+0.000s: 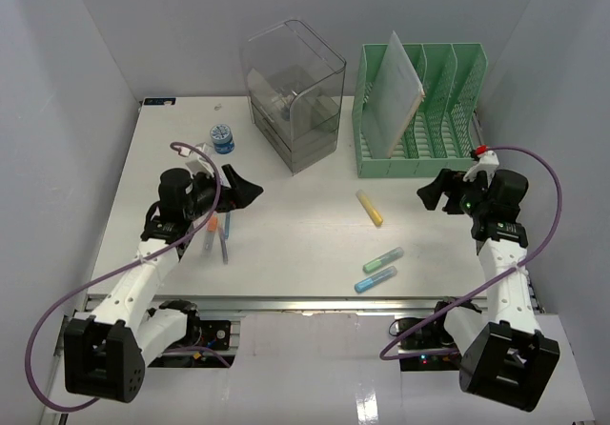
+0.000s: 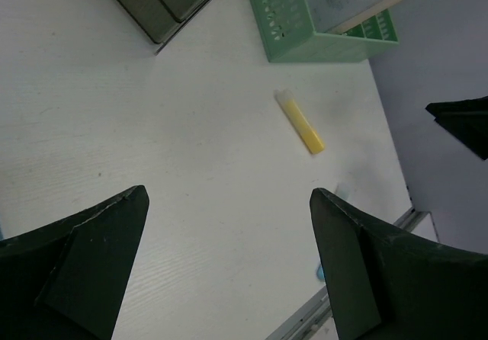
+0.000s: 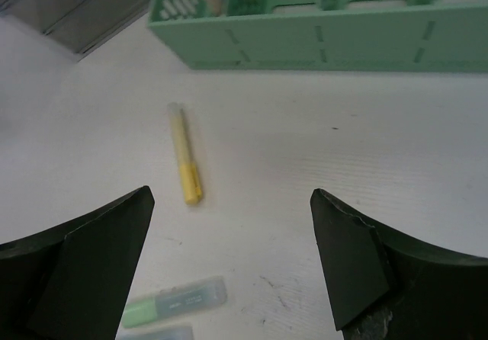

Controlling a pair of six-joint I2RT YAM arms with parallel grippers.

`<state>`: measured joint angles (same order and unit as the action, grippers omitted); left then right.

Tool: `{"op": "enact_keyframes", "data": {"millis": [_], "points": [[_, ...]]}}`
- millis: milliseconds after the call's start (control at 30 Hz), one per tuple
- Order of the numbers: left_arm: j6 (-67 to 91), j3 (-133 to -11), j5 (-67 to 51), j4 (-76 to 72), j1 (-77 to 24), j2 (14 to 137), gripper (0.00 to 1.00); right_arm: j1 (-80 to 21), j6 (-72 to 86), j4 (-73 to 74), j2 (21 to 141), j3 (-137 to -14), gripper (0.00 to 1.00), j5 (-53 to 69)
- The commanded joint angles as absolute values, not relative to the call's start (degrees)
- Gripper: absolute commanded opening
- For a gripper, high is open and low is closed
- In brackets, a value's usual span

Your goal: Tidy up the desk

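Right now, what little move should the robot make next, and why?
Probably the right gripper should ease forward and down toward the yellow highlighter. Its jaws stand open and empty, and that highlighter lies loose on the desk just ahead of them.

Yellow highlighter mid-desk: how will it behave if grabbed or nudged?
The yellow plastic highlighter with a clear cap looks rigid, so probably won't flex. Slim and short: likely light. Lying flat on the white desk, nothing against it, a sideways nudge may roll or skid it.
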<state>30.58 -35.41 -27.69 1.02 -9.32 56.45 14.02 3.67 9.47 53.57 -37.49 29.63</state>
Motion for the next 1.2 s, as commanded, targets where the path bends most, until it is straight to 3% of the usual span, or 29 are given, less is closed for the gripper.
{"op": "enact_keyframes", "data": {"millis": [0, 200, 500, 867, 1167], "points": [[38.41, -43.86, -33.66, -3.93, -9.15, 62.84, 0.98, 12.07, -12.83, 10.97, 52.47, -36.46, 0.9, 58.24], [45.91, -54.13, -35.11, -7.66, -9.23, 76.44, 0.98, 9.66, -34.44, 21.82, 50.38, -37.55, 0.9, 65.56], [55.48, -65.0, -31.66, -16.05, -9.23, 91.15, 0.92, 9.4, -36.22, 20.9, 44.03, -34.72, 0.9, 71.09], [54.06, -73.34, -24.79, -15.68, -8.35, 102.19, 0.67, 9.4, -36.04, 20.6, 44.27, -34.84, 0.9, 70.4], [59.21, -77.67, -30.0, -22.22, -5.02, 110.43, 0.5, 9.49, -36.29, 20.57, 45.34, -34.72, 0.9, 69.71]]}}
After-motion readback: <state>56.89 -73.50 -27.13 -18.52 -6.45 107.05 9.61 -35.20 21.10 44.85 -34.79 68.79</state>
